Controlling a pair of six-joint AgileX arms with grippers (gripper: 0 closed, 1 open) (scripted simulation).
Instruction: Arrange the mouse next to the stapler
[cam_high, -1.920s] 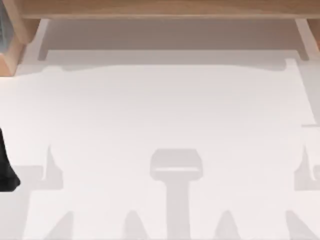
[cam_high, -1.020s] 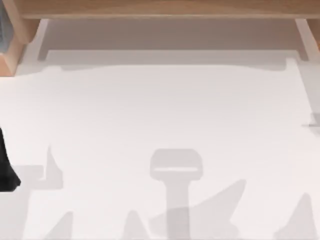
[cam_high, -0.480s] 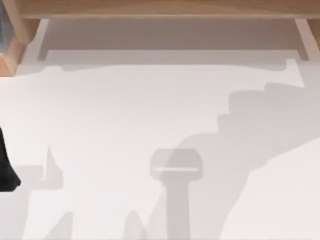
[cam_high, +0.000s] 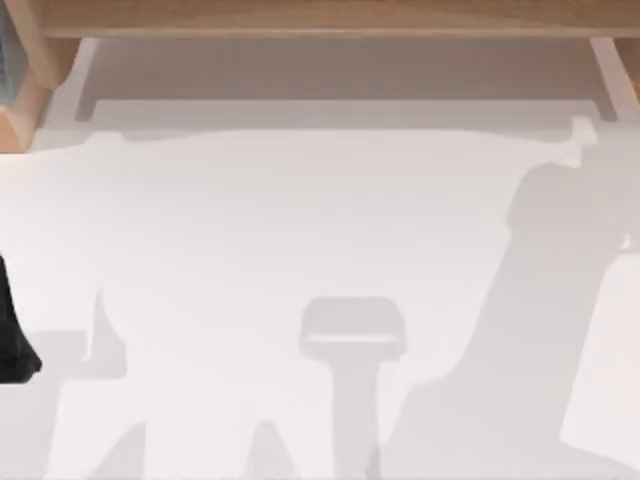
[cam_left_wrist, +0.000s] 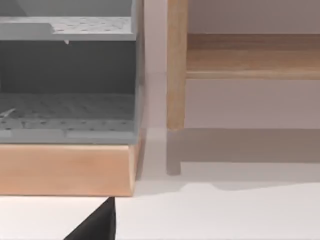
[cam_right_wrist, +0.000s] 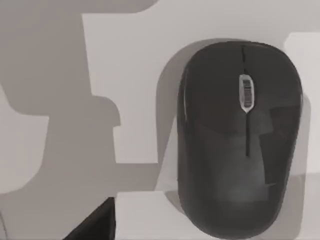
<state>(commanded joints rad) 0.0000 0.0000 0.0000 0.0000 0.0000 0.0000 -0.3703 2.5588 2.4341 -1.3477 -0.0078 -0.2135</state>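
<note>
Where the right wrist view looks down on the worktop (cam_right_wrist: 125, 75), the mouse (cam_right_wrist: 240, 140) lies flat on the white surface, dark grey to black, its scroll wheel (cam_right_wrist: 246, 94) a pale ribbed strip set in the seam that runs down the middle of its back. No brand, label or writing can be read on its shell. Grey shadows fall across the worktop beside it and partly over it. A dark wedge (cam_right_wrist: 95, 222) juts in at that view's edge, near the mouse but apart from it; whether it belongs to the right gripper, and how that gripper's fingers stand, I cannot tell.

From above, the white worktop (cam_high: 300, 220) carries only shadows: a broad slanted one at the right side, and a T-shaped one near the middle of the near edge. A black shape (cam_high: 12, 335) sits at the left edge. A wooden frame (cam_high: 320, 18) runs along the far side.

From the left wrist view, a grey shelved unit (cam_left_wrist: 67, 75) with perforated trays stands on a wooden base (cam_left_wrist: 67, 170), just beside a wooden upright (cam_left_wrist: 176, 65) of the frame. No lettering shows on it. A dark wedge (cam_left_wrist: 97, 225) enters there too; the state of the left gripper cannot be told.
</note>
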